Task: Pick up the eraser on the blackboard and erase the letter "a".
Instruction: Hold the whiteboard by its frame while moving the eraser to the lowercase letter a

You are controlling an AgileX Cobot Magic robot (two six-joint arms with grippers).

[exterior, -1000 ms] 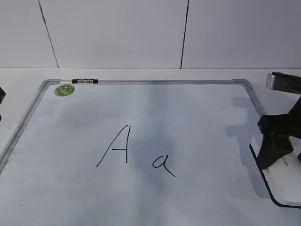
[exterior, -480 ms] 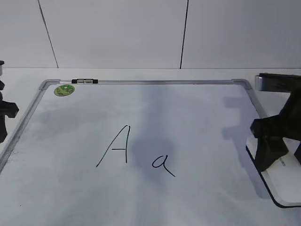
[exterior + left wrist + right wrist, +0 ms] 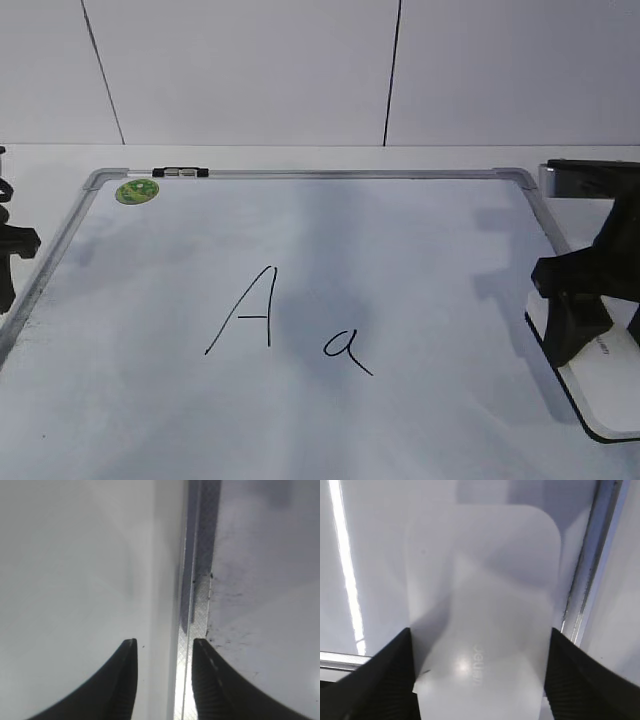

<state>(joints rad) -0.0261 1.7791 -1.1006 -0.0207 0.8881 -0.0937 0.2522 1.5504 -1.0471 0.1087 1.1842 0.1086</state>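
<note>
Eraser (image 3: 482, 610) is held up, long axis between right pincer (image 3: 480, 680) fingers.

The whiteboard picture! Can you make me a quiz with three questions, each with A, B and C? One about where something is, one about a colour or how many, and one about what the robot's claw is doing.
1. Where is the eraser?
A. middle of the board
B. right edge of the board
C. by the sticker

2. How many letters are on the whiteboard?
A. one
B. two
C. three

3. What is the right gripper doing?
A. holding the eraser between its fingers
B. far from the eraser
C. wiping the small "a"

Answers:
1 B, it is by the right frame.
2 B, a big "A" and a small "a".
3 A, the wrist view shows the eraser held between the fingers.
</note>
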